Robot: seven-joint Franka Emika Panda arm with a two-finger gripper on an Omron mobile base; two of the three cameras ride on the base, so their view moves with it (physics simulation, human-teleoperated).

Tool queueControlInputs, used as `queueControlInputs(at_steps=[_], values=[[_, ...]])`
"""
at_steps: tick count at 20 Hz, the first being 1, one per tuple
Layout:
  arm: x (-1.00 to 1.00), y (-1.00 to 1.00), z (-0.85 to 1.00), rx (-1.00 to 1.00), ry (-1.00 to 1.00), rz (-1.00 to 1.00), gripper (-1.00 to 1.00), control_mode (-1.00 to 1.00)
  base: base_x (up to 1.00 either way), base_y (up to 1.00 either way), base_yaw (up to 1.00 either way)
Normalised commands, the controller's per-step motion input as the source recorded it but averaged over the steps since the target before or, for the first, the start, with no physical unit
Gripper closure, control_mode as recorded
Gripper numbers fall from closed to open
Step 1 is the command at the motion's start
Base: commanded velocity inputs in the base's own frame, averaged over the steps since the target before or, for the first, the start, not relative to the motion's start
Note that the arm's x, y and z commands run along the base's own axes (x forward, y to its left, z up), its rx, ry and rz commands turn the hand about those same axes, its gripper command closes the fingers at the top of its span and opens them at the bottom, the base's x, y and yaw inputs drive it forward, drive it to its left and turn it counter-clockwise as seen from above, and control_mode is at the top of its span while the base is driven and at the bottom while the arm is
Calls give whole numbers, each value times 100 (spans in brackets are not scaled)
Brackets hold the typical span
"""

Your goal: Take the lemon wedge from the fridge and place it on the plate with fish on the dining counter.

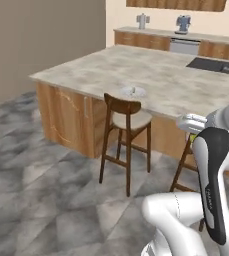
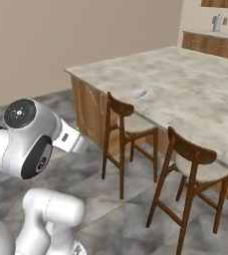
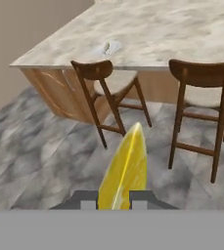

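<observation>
Left base view
- Dining counter [image 1: 151, 75]: marbled stone top on a wooden base, across the middle of the view; its near edge runs from upper left down to the right.
- Plate with fish [image 1: 134, 91]: small pale dish near the counter's front edge, just behind the back of the left stool [image 1: 126, 137].
- Sink [image 1: 213, 64]: dark and sunken, far right of the top, well apart from the plate.
- Arm: rises at lower right, its hand end reaching toward the counter front.

Right base view
- Plate with fish [image 2: 143, 93]: on the counter close to the near edge, above and behind the left stool [image 2: 128, 137].
- Right stool [image 2: 195, 179]: stands beside it; open floor lies left of both stools.
- Bearing: the plate lies ahead of the arm and higher than its hand end.

Hand view
- Gripper [image 3: 112, 201]: fingers drawn together and clamped on the lemon wedge.
- Lemon wedge [image 3: 125, 171]: yellow sliver held between the tips, long axis running straight out along the gripper, its point toward the counter.
- Plate with fish [image 3: 108, 48]: ahead, slightly left of the wedge's line, on the stone top beyond the left stool's backrest [image 3: 91, 69].
- Clearance, judged: the stool backs stand between hand and plate; coming in over the counter edge above them looks the open route.
</observation>
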Motion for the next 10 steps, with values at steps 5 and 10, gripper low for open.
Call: queueControlInputs(at_steps=[5, 10], values=[[0, 0, 0, 0, 0, 0, 100, 100, 100, 97, -41], [0, 0, 0, 0, 0, 0, 100, 100, 100, 92, -40]])
